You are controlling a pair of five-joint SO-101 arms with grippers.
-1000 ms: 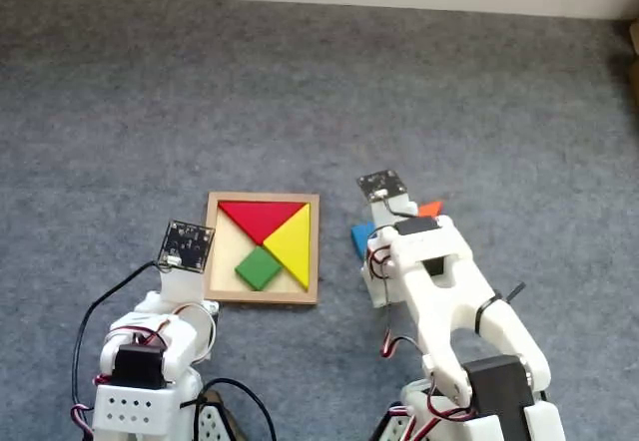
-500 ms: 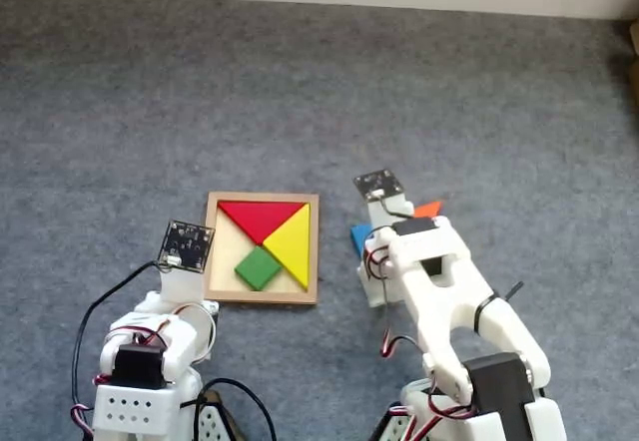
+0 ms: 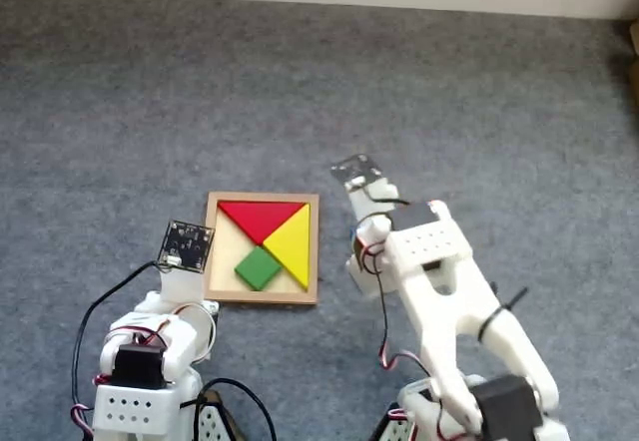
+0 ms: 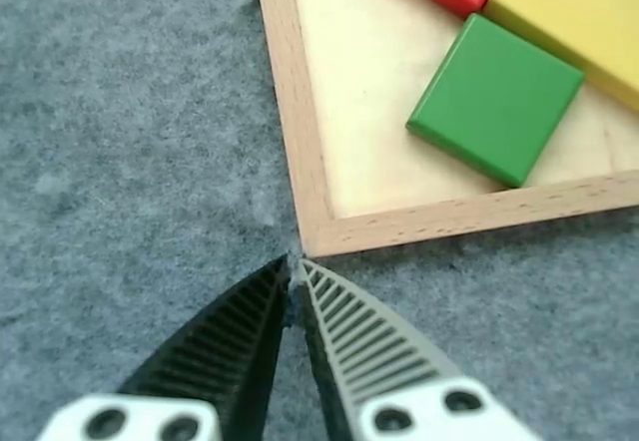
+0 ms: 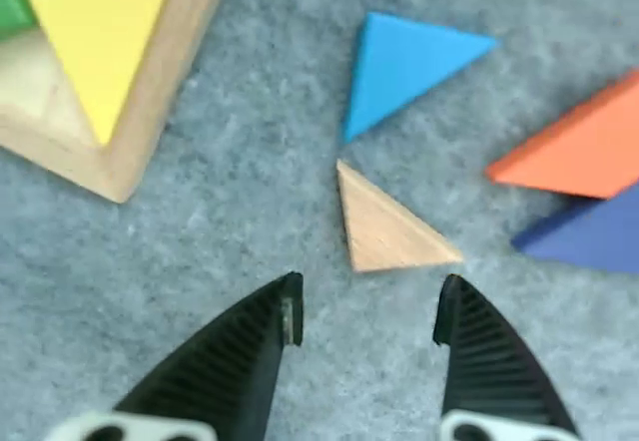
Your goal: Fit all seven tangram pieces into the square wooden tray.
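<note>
The right gripper [image 5: 369, 309], jaws apart, hangs over the carpet [image 5: 210, 251] with the plain wooden triangle [image 5: 389, 231] lying just ahead of its gap, outside the tray [image 5: 160, 97], while the left gripper [image 4: 293, 273], jaws together, sits at the tray's corner, farther off.

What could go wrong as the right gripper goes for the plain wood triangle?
1. The wood triangle lies flat on the carpet, so its slanted edges might squirt it out of the open right gripper.
2. The blue triangle points at it from close by, and a dark blue piece lies on another side. A finger could knock either.
3. The shut left gripper sits right at the tray corner and might shift it.
</note>
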